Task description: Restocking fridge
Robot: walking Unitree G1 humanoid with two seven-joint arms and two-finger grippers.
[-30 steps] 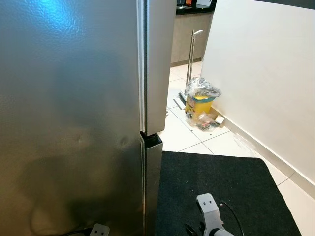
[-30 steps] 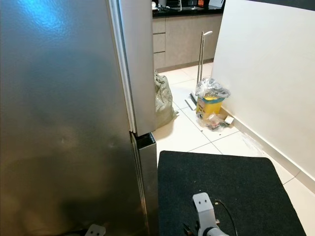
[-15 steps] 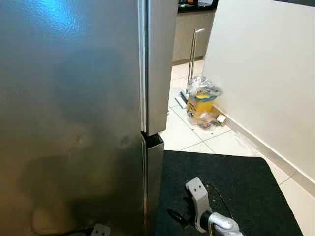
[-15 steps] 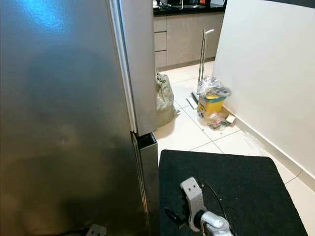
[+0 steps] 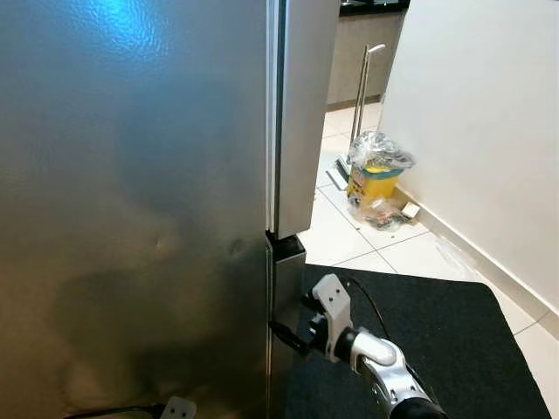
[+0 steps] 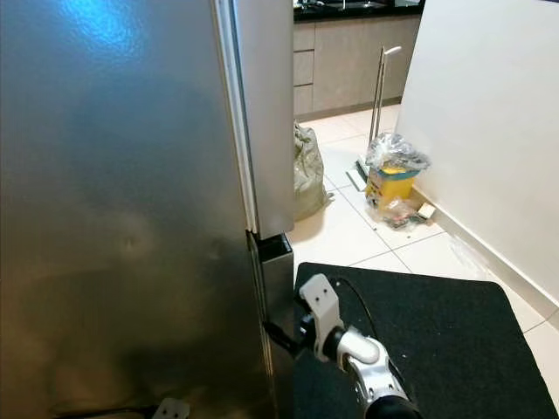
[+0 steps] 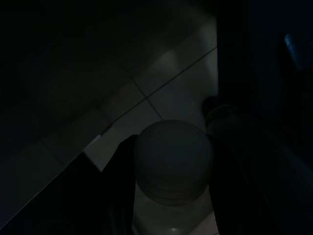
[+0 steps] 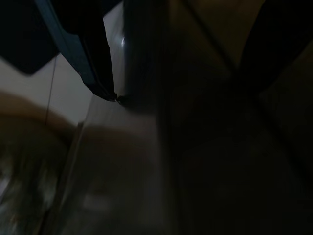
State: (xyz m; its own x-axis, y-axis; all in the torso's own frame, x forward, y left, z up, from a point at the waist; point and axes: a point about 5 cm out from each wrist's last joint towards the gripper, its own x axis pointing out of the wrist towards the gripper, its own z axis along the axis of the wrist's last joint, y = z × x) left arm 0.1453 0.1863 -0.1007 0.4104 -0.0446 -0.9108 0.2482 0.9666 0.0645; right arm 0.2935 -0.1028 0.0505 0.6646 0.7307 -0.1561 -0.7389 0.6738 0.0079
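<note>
Where fridge (image 5: 131,218) doors meet, right pincer (image 5: 293,325) spread, touching edge.

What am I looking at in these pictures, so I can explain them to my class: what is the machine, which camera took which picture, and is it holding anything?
This is a walking humanoid robot facing a steel fridge, doors shut. The two bright pictures come from cameras in its head, looking down. The silver arm ends in the right gripper, two black fingers reaching to the edge of the lower fridge door. The robot stands by a black floor mat; a bagged yellow bin sits by the wall. The two dark pictures come from wrist cameras. The left one shows a white round-topped object close to the lens, above floor tiles; whether the gripper holds it is too dark to tell.
</note>
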